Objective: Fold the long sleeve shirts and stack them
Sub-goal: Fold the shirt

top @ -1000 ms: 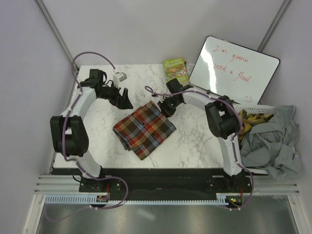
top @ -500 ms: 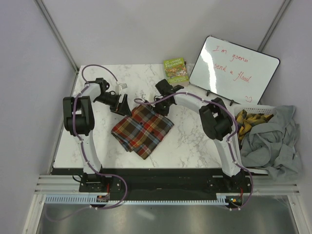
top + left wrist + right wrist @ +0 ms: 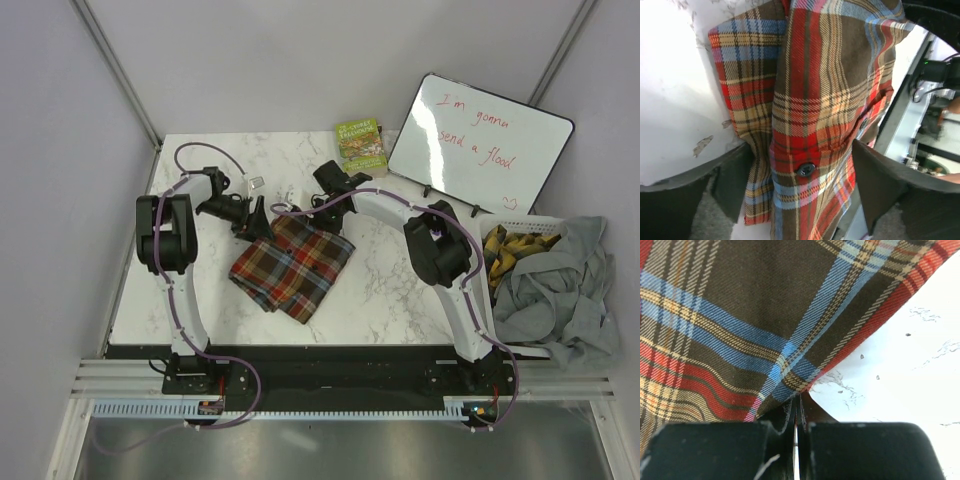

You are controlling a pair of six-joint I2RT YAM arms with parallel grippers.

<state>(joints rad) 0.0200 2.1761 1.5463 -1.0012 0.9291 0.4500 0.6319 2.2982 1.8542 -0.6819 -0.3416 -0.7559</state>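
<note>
The red, brown and blue checked cloth shirt [image 3: 292,265] lies between the wide-open jaws of the left gripper [image 3: 802,167]. The right gripper [image 3: 796,410] pinches its edge tight. It looks soft, light and floppy, so grab a thick folded edge.

White marble table [image 3: 400,290] enclosed by pale lilac walls [image 3: 50,200].
</note>
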